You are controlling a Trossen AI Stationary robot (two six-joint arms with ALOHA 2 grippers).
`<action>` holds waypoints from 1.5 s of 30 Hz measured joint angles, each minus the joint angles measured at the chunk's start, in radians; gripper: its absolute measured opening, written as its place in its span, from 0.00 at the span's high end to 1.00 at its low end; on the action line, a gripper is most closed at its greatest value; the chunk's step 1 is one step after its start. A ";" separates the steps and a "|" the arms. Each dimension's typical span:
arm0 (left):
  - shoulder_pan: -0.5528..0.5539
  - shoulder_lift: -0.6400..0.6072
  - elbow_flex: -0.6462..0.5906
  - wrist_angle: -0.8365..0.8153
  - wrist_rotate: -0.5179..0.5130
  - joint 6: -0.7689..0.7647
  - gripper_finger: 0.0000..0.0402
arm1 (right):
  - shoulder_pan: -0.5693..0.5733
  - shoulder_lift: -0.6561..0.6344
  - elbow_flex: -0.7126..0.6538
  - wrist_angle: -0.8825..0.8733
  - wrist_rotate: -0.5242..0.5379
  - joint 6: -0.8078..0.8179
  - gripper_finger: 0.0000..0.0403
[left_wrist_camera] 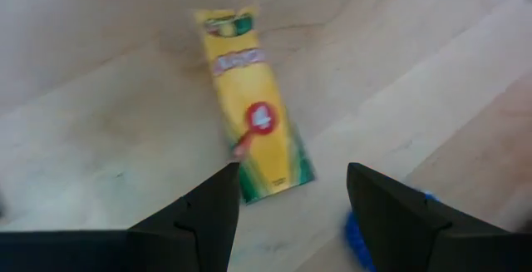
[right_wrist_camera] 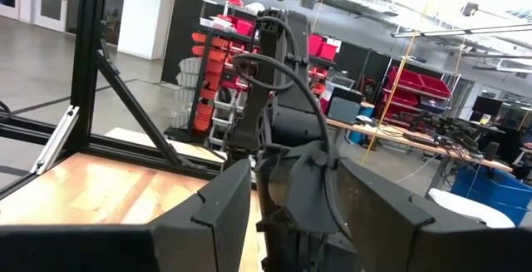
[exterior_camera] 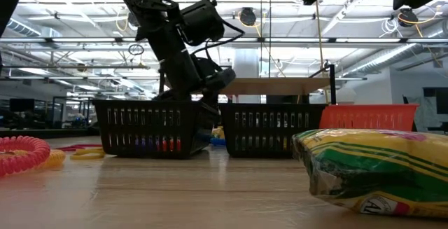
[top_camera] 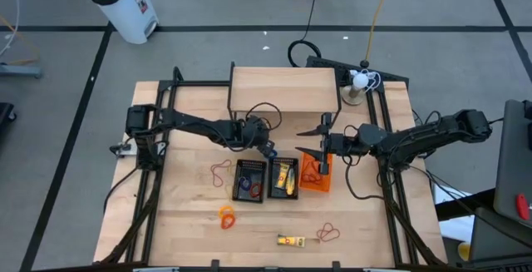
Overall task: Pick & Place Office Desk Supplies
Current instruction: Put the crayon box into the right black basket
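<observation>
A yellow crayon pack lies flat on the bare wood, with something blue beside it. My left gripper hangs open just above the pack's near end, slanting down, touching nothing; in the high view it stands at the far side of the two black baskets. My right gripper is open and raised over the orange basket, pointing level at the left arm. Another crayon pack and red rubber-band loops lie on the table.
The second black basket holds yellow packs. An orange-red coil lies near the front edge. A wooden box stands at the table's far middle, within a black frame. In the low view the front crayon pack fills the foreground.
</observation>
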 joint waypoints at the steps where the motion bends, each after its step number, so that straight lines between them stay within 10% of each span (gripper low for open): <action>1: -0.003 0.009 0.000 0.011 0.000 0.000 0.44 | 0.000 0.000 0.000 0.000 0.000 0.000 0.58; 24: -0.001 0.076 -0.002 0.083 0.032 0.022 0.44 | 0.000 0.000 0.001 -0.006 0.004 0.000 0.58; 34: -0.018 0.011 -0.002 0.191 0.241 0.187 0.44 | 0.000 0.000 0.001 -0.009 0.001 0.000 0.58; 45: -0.027 -0.092 -0.002 0.076 0.129 0.524 0.44 | 0.000 0.000 0.001 -0.011 0.000 -0.014 0.58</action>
